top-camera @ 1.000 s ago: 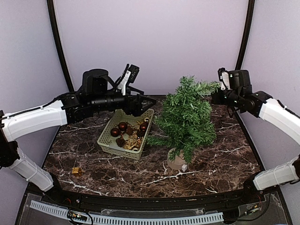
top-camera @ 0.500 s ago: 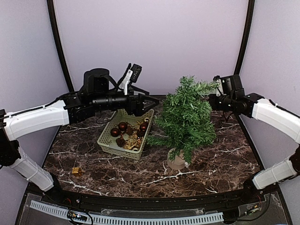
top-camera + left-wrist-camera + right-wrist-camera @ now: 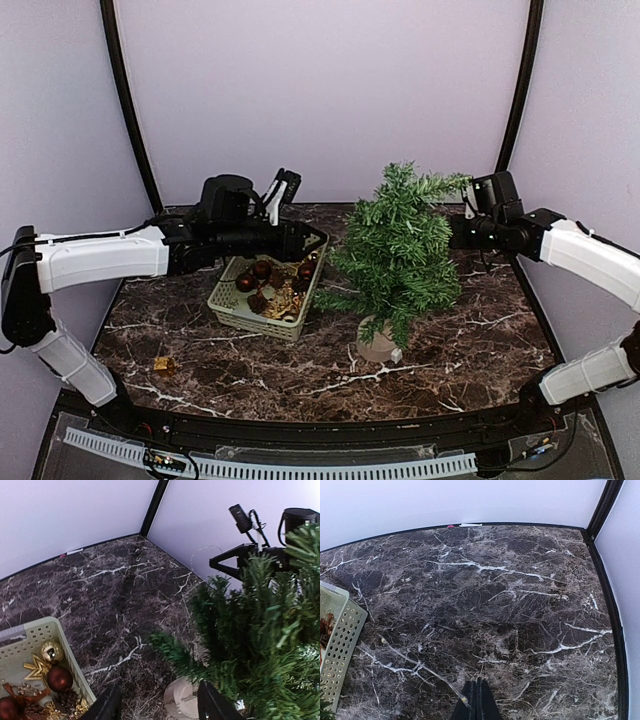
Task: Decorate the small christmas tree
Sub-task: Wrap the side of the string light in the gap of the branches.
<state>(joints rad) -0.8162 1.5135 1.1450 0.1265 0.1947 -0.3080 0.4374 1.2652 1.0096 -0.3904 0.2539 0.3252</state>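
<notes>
Overhead, the tree (image 3: 400, 255) stands just right of the left gripper (image 3: 312, 238), whose fingers are spread and empty above the basket (image 3: 250, 322). The right gripper (image 3: 462, 232) sits just right of the tree's upper branches.

From the left wrist, the tree fills the view ahead-right, its base (image 3: 182, 700) just beyond the parted fingers.

From the right wrist, the fingers are pressed together, holding a thin string.

The tree is probably light and tippy, with springy branches. Steady it by the trunk or base.
</notes>
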